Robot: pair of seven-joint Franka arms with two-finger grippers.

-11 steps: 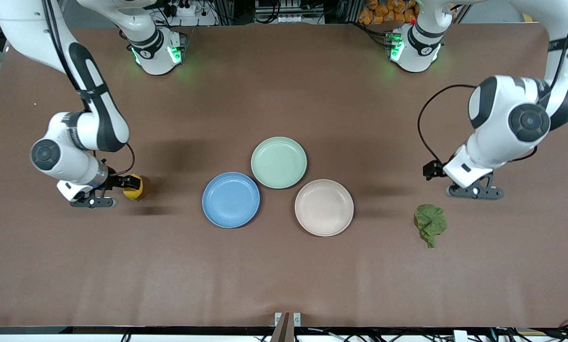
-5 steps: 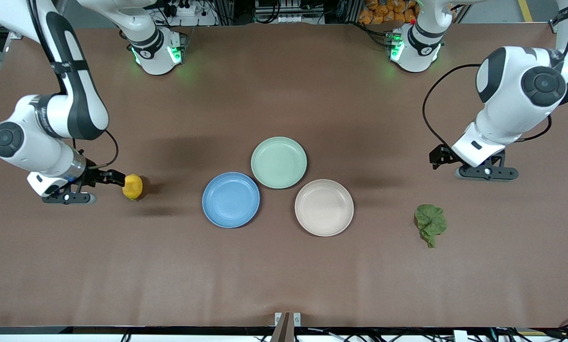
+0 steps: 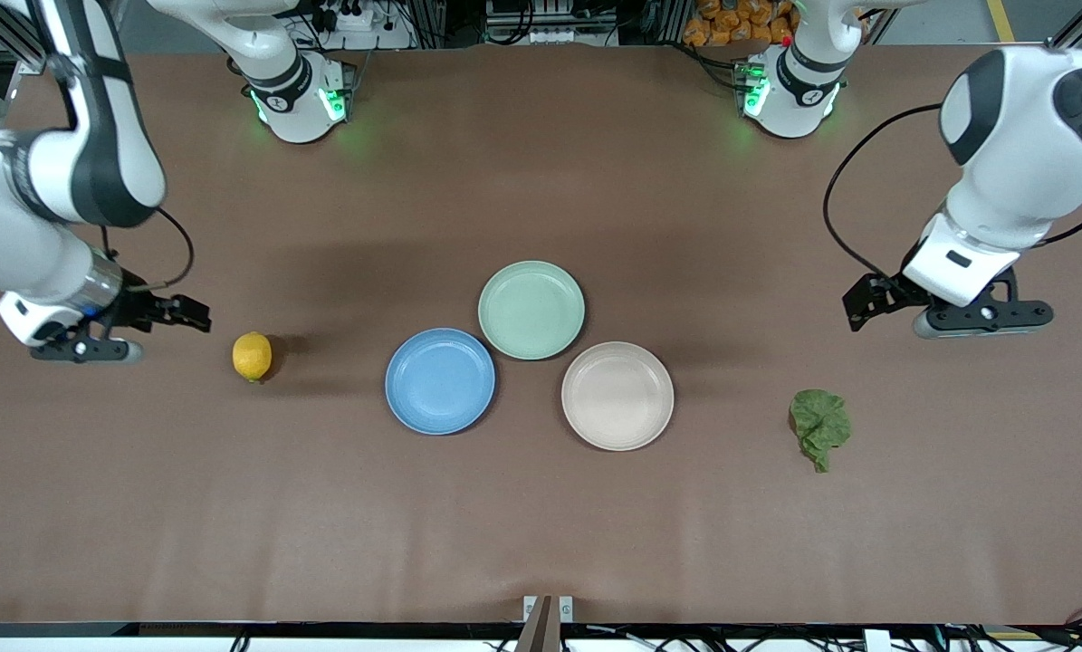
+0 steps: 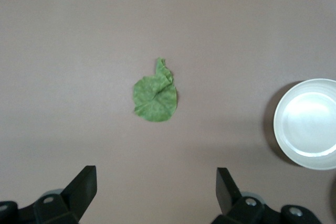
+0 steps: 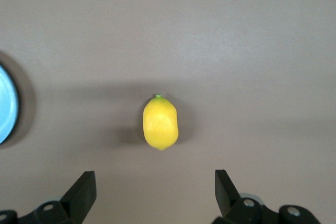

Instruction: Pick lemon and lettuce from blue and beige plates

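The yellow lemon (image 3: 252, 356) lies on the bare table toward the right arm's end, well away from the blue plate (image 3: 440, 381). The green lettuce (image 3: 819, 426) lies on the table toward the left arm's end, away from the beige plate (image 3: 617, 396). Both plates are empty. My right gripper (image 3: 189, 313) is open and empty, up beside the lemon. The right wrist view shows the lemon (image 5: 160, 123) apart from my open gripper (image 5: 155, 184). My left gripper (image 3: 864, 302) is open and empty, up above the table by the lettuce. The left wrist view shows the lettuce (image 4: 155, 95) apart from my open gripper (image 4: 156, 182).
A mint-green plate (image 3: 531, 310), also empty, sits close to the two other plates and lies farther from the front camera. The beige plate's edge (image 4: 307, 124) shows in the left wrist view and the blue plate's edge (image 5: 6, 103) in the right wrist view. The arms' bases stand at the table's back edge.
My right gripper has drawn back from the lemon toward its end of the table, and the lemon stays put. My left gripper has moved up and away from the lettuce.
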